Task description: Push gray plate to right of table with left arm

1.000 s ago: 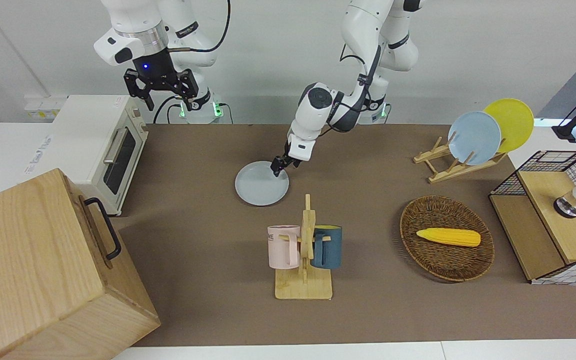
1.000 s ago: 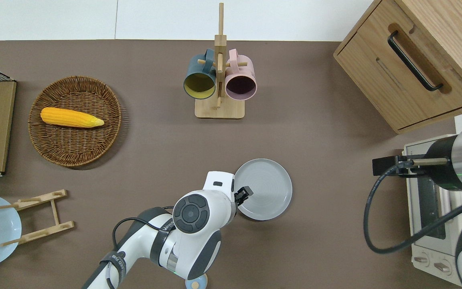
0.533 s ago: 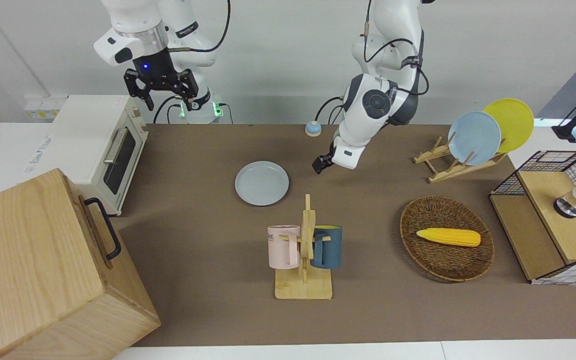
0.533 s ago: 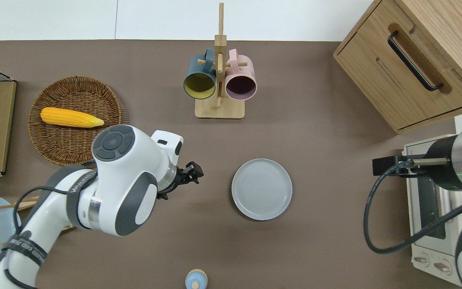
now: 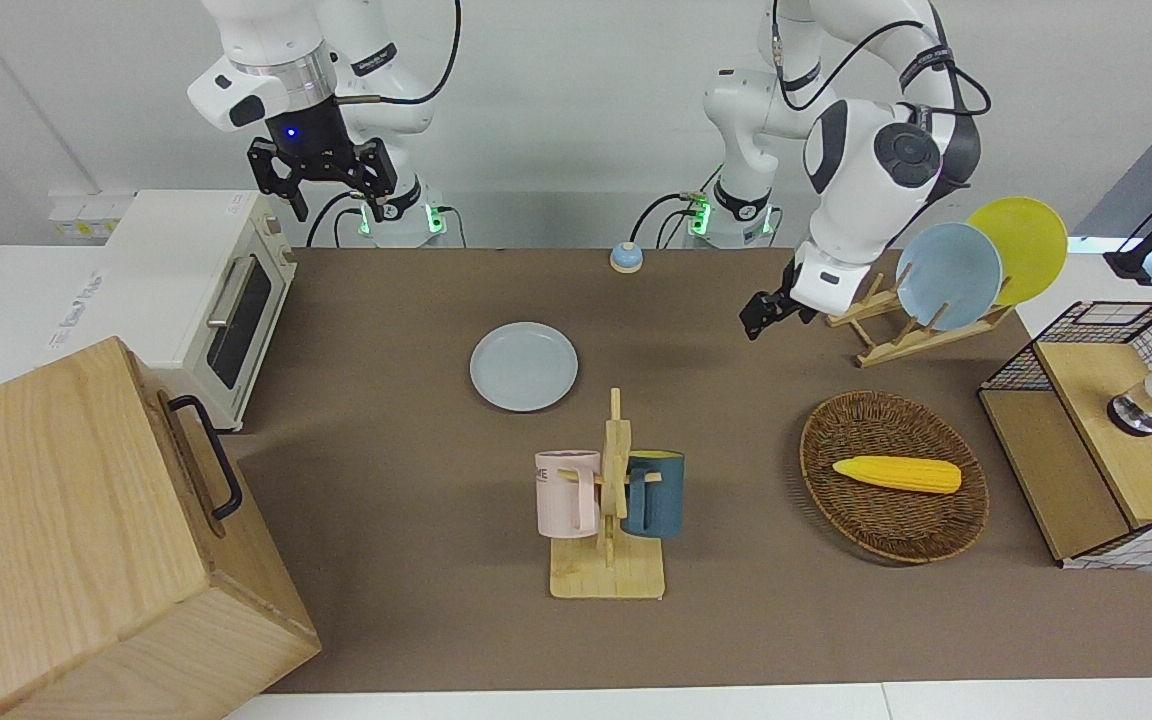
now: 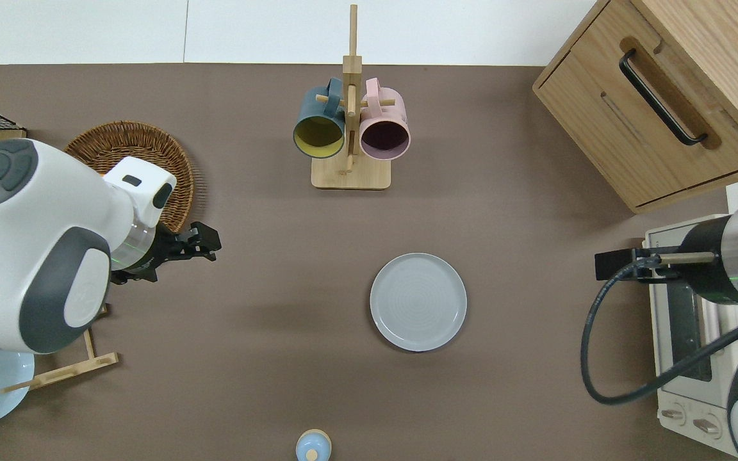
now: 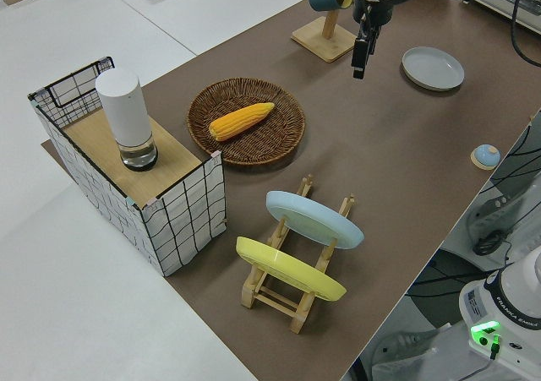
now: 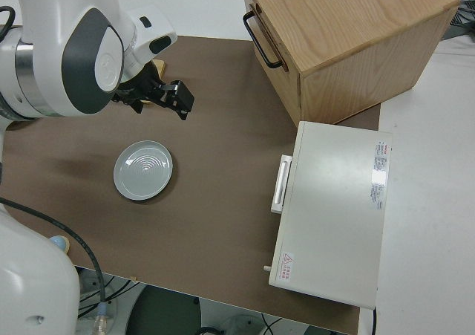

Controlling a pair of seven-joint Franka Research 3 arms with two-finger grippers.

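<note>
The gray plate (image 5: 523, 366) (image 6: 418, 301) (image 7: 433, 68) (image 8: 143, 171) lies flat on the brown table (image 5: 386, 300), about midway along it, nearer to the robots than the mug rack. My left gripper (image 5: 756, 318) (image 6: 205, 242) (image 7: 359, 58) (image 8: 180, 99) is up in the air, open and holding nothing. It hangs over bare table beside the wicker basket's rim, well apart from the plate. The right arm is parked, its gripper (image 5: 341, 208) open.
A mug rack (image 5: 608, 500) holds a pink and a blue mug. A wicker basket (image 5: 893, 476) contains corn. Also here are a plate rack (image 5: 921, 320) with a blue and a yellow plate, a wire shelf box (image 5: 1101, 430), a toaster oven (image 5: 206, 290), a wooden cabinet (image 5: 86, 540) and a small blue bell (image 5: 625, 257).
My left gripper lifted off the gray plate's rim and swung away toward the left arm's end of the table. The plate stayed where it was. The right arm has not moved.
</note>
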